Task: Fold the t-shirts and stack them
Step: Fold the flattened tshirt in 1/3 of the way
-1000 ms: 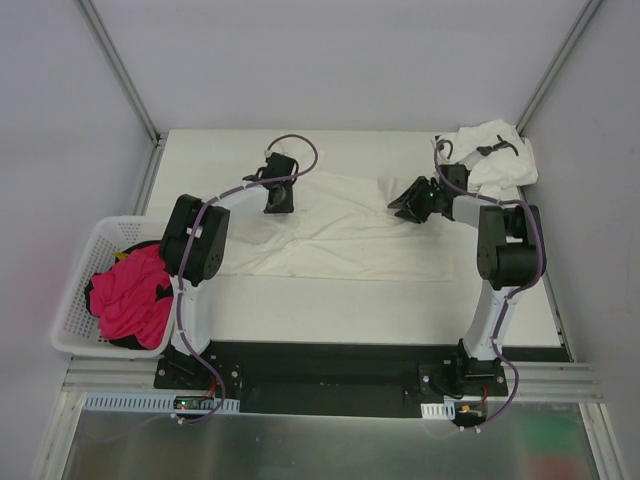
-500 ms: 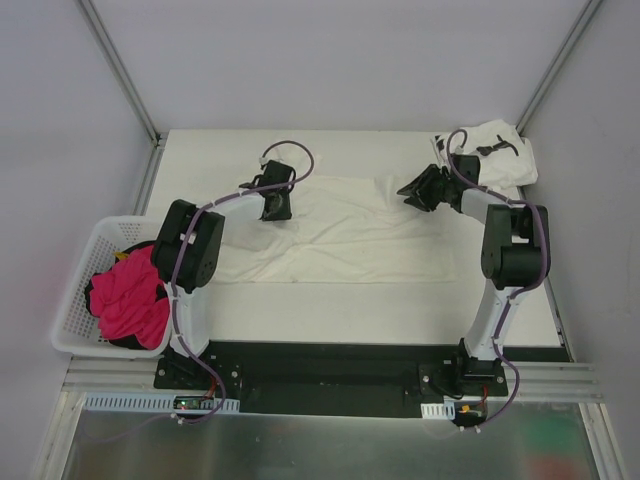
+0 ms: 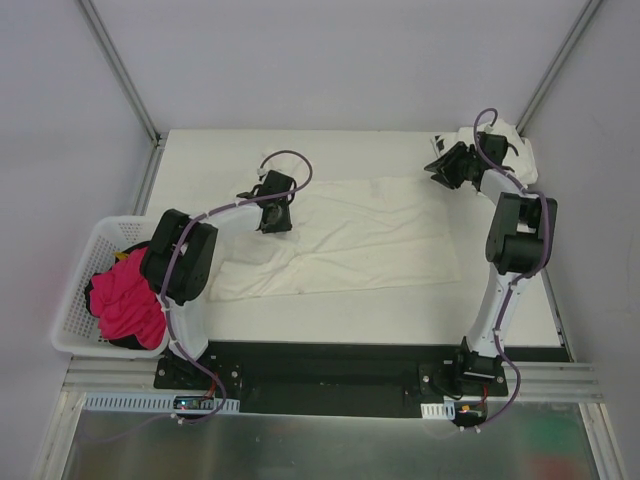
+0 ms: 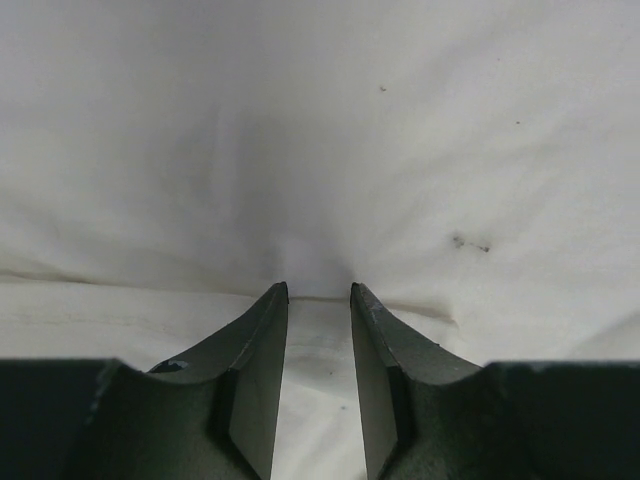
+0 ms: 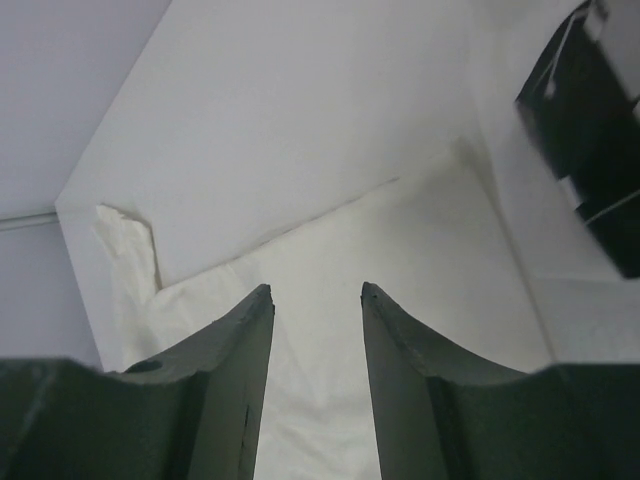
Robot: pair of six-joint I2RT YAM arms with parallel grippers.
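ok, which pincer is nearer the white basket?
Left. The left pincer is at the left end of the cream t-shirt, toward the basket; the right pincer is at the far right corner, beside the printed t-shirt.

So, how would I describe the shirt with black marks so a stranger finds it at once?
Start from the white table, then its far right corner, beyond the right gripper. The shirt with black marks lies bunched there, unlike the large cream shirt spread flat mid-table.

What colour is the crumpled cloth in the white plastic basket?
The crumpled cloth is bright pink; top external view.
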